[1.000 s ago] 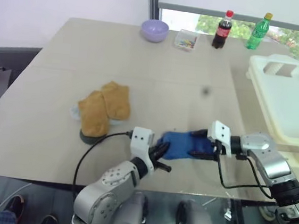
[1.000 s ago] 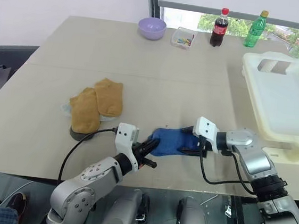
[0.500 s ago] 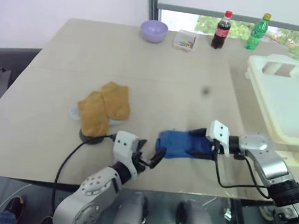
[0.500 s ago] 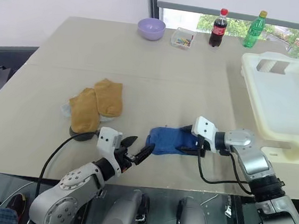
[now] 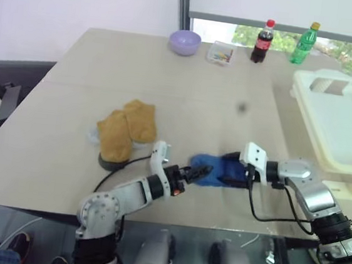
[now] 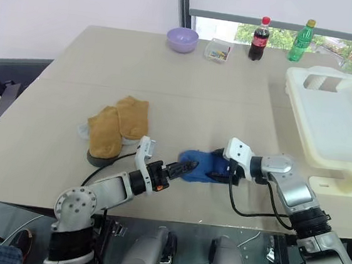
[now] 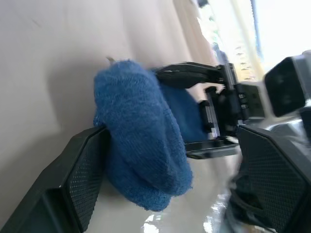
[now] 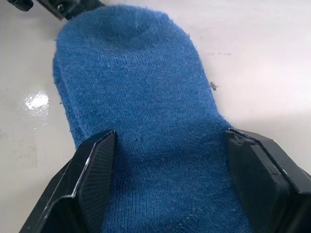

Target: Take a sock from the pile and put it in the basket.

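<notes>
Two mustard socks on table, one blue sock between spread fingers of both tools, left tool, right tool, neither gripping.

Silver-grey arms w/ white wrist boxes, black cables, black ribbed jaws on left gripper & right gripper

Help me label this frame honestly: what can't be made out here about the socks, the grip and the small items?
- Blue sock: how many layers; the wrist views give one fuzzy mass.
- Right gripper: pads flank the sock, contact unclear.
- Left gripper: open at the toe, touching or not unclear.
- Dark object under the yellow socks: mostly covered.
- Clear tray: contents too small.
</notes>
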{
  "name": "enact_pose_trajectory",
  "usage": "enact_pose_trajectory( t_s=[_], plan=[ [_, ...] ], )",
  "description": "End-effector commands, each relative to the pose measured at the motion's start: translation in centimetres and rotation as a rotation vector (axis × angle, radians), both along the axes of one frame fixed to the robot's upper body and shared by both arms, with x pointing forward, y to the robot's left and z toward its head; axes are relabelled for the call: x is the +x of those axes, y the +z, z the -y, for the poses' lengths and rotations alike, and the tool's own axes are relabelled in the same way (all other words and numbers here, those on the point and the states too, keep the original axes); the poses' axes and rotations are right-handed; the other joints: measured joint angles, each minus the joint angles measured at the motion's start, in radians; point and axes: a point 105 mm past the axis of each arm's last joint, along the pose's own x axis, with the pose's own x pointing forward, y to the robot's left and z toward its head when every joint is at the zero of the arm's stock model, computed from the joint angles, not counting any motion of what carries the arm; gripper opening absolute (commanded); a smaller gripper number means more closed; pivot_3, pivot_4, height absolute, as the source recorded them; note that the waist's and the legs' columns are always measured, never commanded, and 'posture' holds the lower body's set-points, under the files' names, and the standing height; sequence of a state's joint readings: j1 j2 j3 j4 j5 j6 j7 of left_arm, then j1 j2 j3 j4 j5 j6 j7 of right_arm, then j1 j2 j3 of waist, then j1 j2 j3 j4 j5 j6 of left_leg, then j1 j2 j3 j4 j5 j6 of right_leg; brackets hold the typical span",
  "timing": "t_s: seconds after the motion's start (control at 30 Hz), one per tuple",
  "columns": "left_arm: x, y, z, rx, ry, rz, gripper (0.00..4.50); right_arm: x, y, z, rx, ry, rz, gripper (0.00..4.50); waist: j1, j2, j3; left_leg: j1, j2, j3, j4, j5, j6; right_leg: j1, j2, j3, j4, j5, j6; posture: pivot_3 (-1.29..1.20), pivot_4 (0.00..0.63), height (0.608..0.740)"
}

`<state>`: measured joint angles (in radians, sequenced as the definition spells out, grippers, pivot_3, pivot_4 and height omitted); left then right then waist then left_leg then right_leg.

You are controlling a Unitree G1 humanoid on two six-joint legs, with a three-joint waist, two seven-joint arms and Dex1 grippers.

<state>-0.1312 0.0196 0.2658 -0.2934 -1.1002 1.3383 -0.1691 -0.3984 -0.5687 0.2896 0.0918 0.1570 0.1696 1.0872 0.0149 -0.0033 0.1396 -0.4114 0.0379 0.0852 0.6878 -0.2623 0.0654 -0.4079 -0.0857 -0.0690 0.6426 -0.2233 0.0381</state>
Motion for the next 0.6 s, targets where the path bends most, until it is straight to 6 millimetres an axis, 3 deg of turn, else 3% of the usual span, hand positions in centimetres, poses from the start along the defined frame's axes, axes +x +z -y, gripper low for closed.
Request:
enact_pose_trajectory(
  t_s=[0.03, 0.33, 0.6],
  plan=[
    [-2.2, -0.7, 1.3, -0.191, -0.149, -0.163, 4.43, 0.2, 0.1, 0.2, -0.003, -0.028, 0.014, 3.66, -0.002, -0.001, 0.001, 0.000, 0.000, 0.000, 0.000, 0.000, 0.000, 0.000, 0.000, 0.000, 0.000, 0.000, 0.000, 0.00, 0.150, 0.733],
    [0.3, 1.4, 0.8, -0.369, -0.049, -0.165, 4.43, 0.5, 0.2, 0.1, -0.002, -0.037, 0.025, 3.66, -0.002, -0.001, 0.001, -0.001, 0.001, 0.000, 0.000, 0.000, 0.000, -0.001, 0.000, 0.000, 0.000, 0.000, -0.001, 0.00, 0.150, 0.733],
    [-0.3, 1.9, 1.5, -0.373, -0.102, -0.186, 4.43, 0.7, 0.2, 0.0, -0.003, -0.040, 0.031, 3.66, -0.002, -0.001, 0.001, -0.002, 0.001, 0.000, 0.000, 0.000, -0.001, -0.002, -0.001, 0.001, 0.000, 0.000, -0.001, 0.00, 0.150, 0.733]
  ],
)
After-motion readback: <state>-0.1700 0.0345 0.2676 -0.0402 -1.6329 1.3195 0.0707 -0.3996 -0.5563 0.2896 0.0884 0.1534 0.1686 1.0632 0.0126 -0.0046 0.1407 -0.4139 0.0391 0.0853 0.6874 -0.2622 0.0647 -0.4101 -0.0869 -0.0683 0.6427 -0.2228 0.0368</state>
